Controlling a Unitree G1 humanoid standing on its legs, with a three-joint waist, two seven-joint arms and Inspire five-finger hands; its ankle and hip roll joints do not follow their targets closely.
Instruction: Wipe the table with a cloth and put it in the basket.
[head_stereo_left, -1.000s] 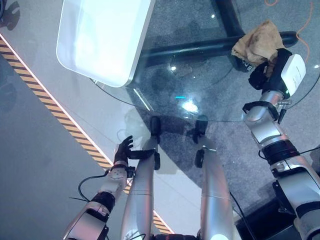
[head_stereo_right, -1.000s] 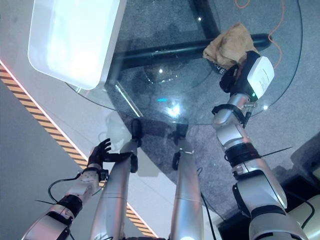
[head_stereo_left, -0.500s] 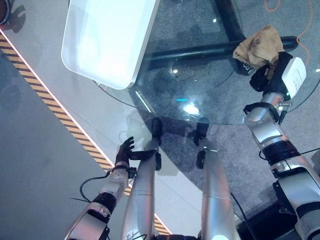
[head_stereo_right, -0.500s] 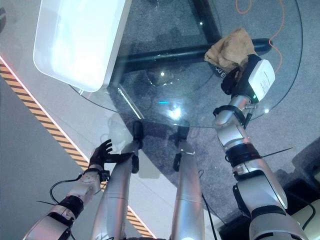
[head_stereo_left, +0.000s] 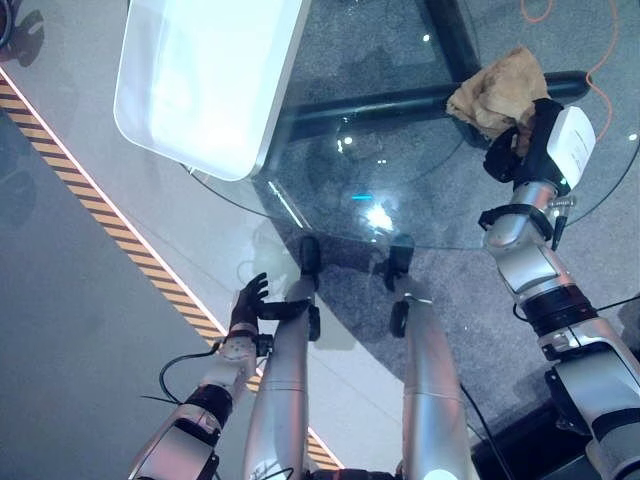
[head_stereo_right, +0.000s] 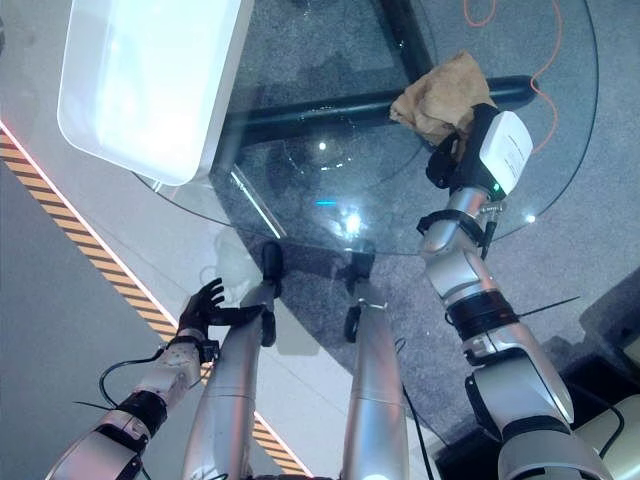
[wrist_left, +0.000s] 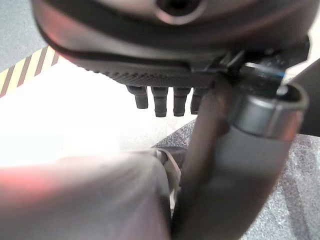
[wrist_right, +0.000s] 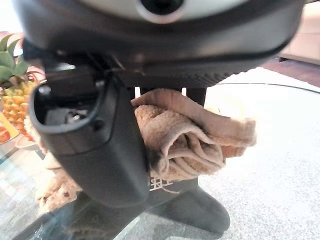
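Where the right hand (head_stereo_left: 510, 152) grips | cloth (head_stereo_left: 495, 90) bunched on table (head_stereo_left: 400, 190)

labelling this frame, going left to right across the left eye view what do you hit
Striped floor tape → left hand, hanging low beside the table → white basket on the glass table → tan cloth → right hand on the cloth → orange cable.
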